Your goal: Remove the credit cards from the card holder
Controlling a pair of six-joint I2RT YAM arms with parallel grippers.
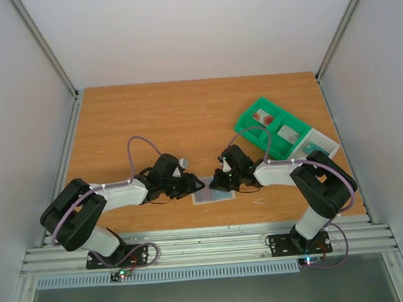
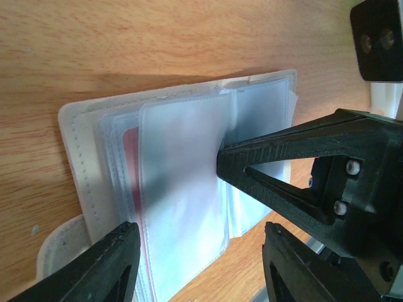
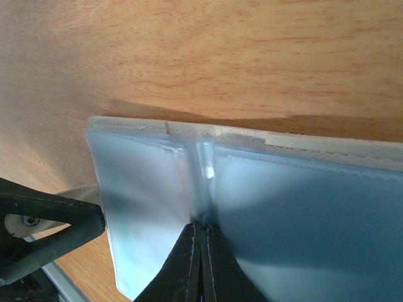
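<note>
The card holder (image 1: pixel 215 195) lies open on the table near the front edge, a pale beige case (image 2: pixel 79 170) with clear plastic sleeves (image 2: pixel 182 207). A pinkish-red card (image 2: pixel 130 173) shows through the sleeves in the left wrist view. No other card shows in the holder. My left gripper (image 2: pixel 195 267) is open, one finger on each side of the sleeves, just above them (image 1: pixel 194 185). My right gripper (image 3: pixel 203 231) is shut, its tips pinching a sleeve at the middle fold of the holder (image 3: pixel 302 207); it comes in from the right (image 1: pixel 216 184).
A bright green compartment tray (image 1: pixel 253 135) with a white section (image 1: pixel 329 145) stands at the back right; it holds a reddish, a grey and a teal item. The table's front edge and metal rail lie just in front of the holder.
</note>
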